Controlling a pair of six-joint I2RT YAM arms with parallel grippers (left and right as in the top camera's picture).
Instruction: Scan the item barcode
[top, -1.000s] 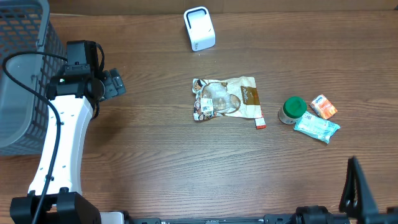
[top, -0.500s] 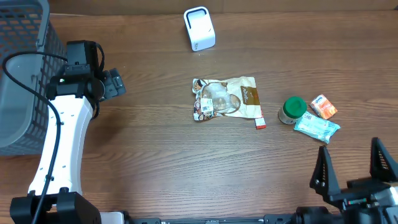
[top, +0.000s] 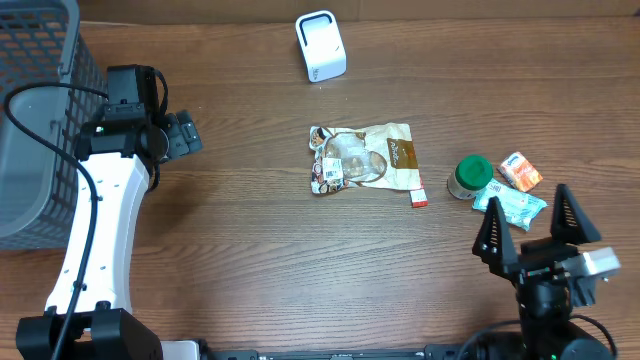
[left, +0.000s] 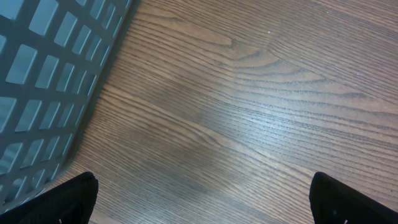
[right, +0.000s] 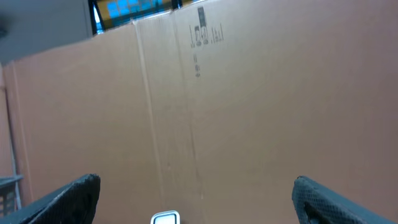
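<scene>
R gripper (top: 527, 216) wide open, empty, wipes pack (top: 508, 205) by its tips, snack bag (top: 365, 158) fwd-left, L gripper (top: 184, 134) open, empty

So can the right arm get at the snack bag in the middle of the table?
Probably yes. The right gripper is open and empty, and the snack bag lies flat with nothing on it. The green-lidded jar stands roughly between them, so the arm should pass over it.
</scene>
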